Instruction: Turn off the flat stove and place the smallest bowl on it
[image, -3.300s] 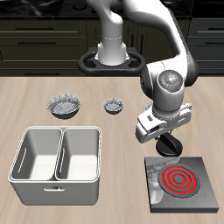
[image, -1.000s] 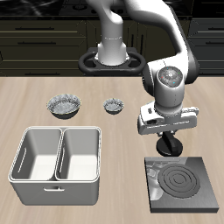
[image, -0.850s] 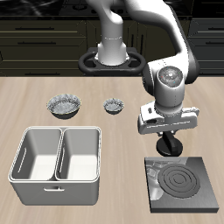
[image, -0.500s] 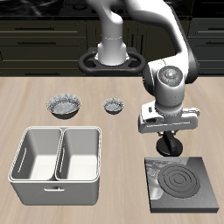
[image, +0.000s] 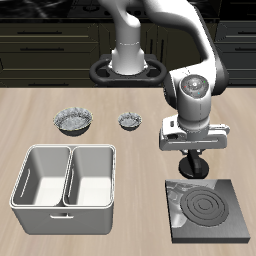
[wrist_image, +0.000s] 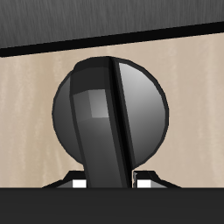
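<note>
Wooden tabletop (image: 130, 150), light tan, backed by dark cabinetry. Flat stove (image: 207, 210) located at the table's front edge, beside the white twin-compartment bin (image: 65, 187); coil rings dark, no red glow visible. Black knob (image: 193, 167) located just behind the middle of the stove's rear edge. Gripper (image: 193, 160) positioned directly above that knob, pointing straight down, arm body upright behind it. Knob (wrist_image: 108, 114) seen close up in the wrist view as a round dark disc crossed by a raised central ridge, with wood grain of the tabletop around it and a dark band of stove surface along one side. Two pale fingertips (wrist_image: 80, 183) visible flanking the near end of the ridge, one on each side, set just beside it; contact with the ridge cannot be confirmed from either view, so clamped or released cannot be told. Smallest bowl (image: 129, 122) resting upright on bare wood farther back on the table, well apart from the stove and from the gripper, fluted rim up, pale grey interior showing. Larger crinkled bowl (image: 74, 121) resting on the same row, near the smallest bowl but not touching it, behind the bin. Both bin compartments shown with grey interiors, rim intact, front handle facing the table's front edge.
</note>
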